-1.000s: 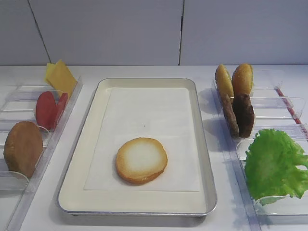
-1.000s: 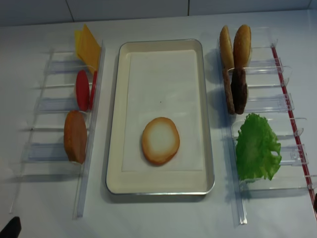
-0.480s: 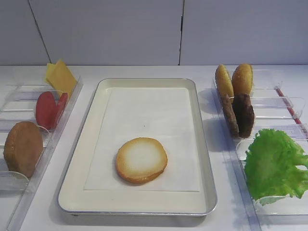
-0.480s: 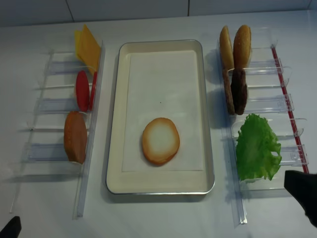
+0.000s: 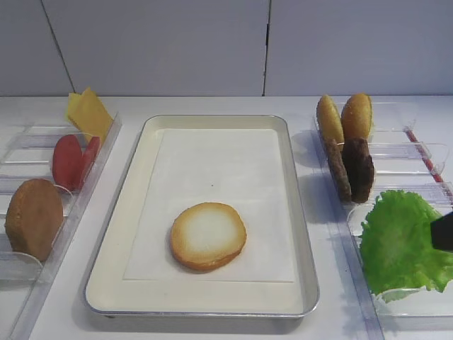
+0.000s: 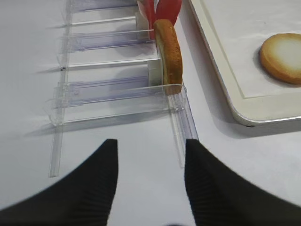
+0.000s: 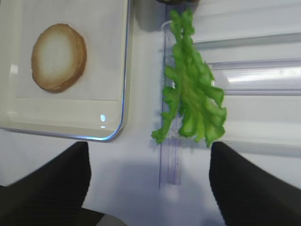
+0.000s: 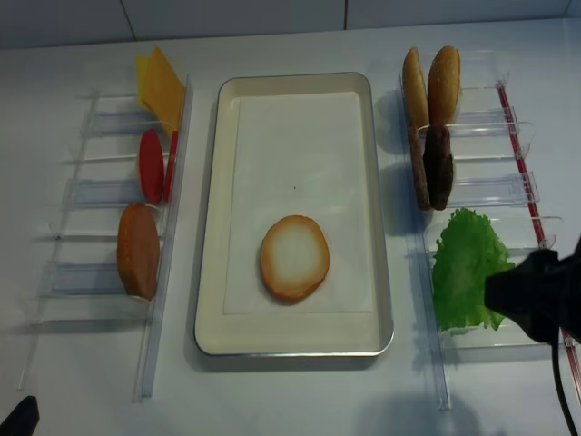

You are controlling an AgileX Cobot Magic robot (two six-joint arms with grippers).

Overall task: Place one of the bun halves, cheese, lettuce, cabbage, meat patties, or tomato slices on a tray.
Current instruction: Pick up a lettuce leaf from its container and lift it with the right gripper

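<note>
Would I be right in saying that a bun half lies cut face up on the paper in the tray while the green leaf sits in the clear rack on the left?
Not quite: the green leaf sits in the clear rack on the right of the tray, as the realsense high view shows. The bun half does lie cut face up on the paper.

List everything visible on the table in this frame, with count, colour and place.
tray: one, silver with cream inside and white paper, centre.
bun half on tray: one, pale face with toasted rim, near end of the paper.
cheese: yellow slices, far left bin.
tomato slices: two, red, left bins.
left bun half: one, brown, near left bin.
bun halves at far right: two, golden, upright.
meat patties: two, dark brown, right bins.
green leaf: one, near right bin.
right gripper: black fingers open, by the leaf.
left gripper: black fingers open, near left bins.
</note>
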